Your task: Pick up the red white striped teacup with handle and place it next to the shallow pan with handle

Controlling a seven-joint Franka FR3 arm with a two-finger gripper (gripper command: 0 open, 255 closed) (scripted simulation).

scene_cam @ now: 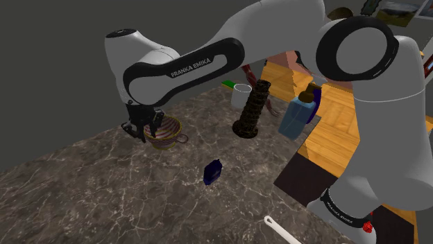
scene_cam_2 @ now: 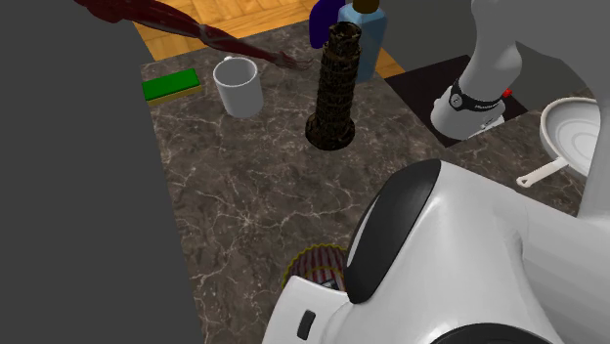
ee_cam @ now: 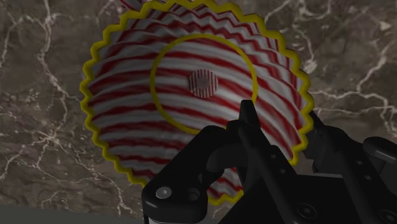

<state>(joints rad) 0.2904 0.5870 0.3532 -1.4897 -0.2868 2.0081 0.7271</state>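
On the marble table, the red and white striped teacup is sitting well apart from the tall dark tower. The white pan is lying well apart from the tower too. The black gripper is hanging right over the teacup, and its fingers are standing apart, with the yellow rim between them.

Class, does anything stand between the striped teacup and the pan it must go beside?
Yes: a small dark blue object sits on the counter, roughly on the line from teacup to pan. Carrying high would likely clear it.
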